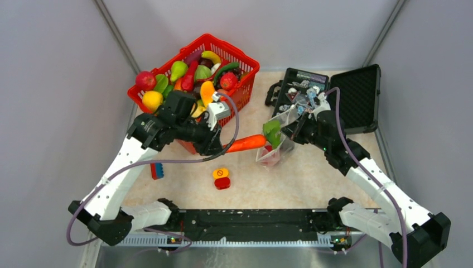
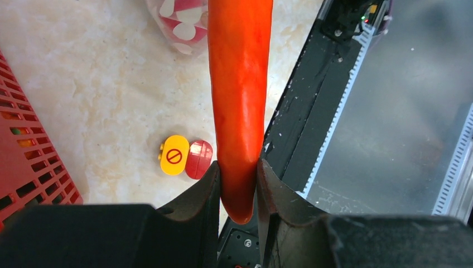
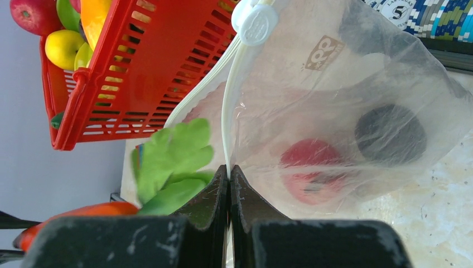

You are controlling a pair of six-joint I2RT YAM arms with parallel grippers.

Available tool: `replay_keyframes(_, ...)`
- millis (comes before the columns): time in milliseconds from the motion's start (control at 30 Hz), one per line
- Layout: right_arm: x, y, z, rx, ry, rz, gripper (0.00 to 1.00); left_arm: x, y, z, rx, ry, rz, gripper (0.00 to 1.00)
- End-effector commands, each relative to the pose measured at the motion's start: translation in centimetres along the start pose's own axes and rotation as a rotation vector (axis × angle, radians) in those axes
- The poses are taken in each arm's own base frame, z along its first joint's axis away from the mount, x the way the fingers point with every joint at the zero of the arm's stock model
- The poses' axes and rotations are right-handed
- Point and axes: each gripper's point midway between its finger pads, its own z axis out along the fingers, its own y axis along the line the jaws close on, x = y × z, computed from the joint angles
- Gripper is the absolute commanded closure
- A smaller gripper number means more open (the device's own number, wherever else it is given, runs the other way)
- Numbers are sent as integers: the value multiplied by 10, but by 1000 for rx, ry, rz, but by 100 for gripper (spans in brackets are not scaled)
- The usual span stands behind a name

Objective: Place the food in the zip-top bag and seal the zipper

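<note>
Our left gripper [image 2: 239, 170] clamps the toy carrot [image 2: 240, 84] by its narrow tip. The carrot's long axis runs rightward, its green leaves [image 3: 170, 159] at the open mouth of the zip-top bag [image 3: 346, 84], right of centre, which our right gripper [image 3: 229, 174] holds up, pinching the zipper [image 3: 227, 111].

The left gripper [image 1: 222, 148] clamps the thin end of an orange carrot [image 1: 246, 143], which lies roughly level and points toward 3 o'clock. Its green leaves [image 1: 272, 133] reach the mouth of the zip-top bag [image 1: 274, 155], which stands near the centre of the table [image 1: 245, 192] with something red inside. The right gripper [image 1: 292, 129] meets the bag's edge from 2 o'clock. A red basket [image 1: 250, 84] heaped with food [image 1: 178, 70] sits at 11 o'clock and an open black case [image 1: 357, 95] at 1 o'clock. A yellow-and-red button block [image 1: 221, 178] lies toward 6 o'clock, a blue-and-red brick [image 1: 157, 170] at 8 o'clock.
</note>
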Motion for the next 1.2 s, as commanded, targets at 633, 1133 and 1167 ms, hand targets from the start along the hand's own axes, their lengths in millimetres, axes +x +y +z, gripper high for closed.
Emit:
replay_keyframes(633,-9,20,-6,-79,-12,-22,100,-34,13,44,-98,45,22,100)
replay_keyframes(1133,-11,22,-7,-83,-16,-23,100,-73,12,75,-97,-34,-82,100)
replay_keyframes(1167,-11,22,-7,-83,-15,-22,100,-75,8,78,-78,-46,-82,100)
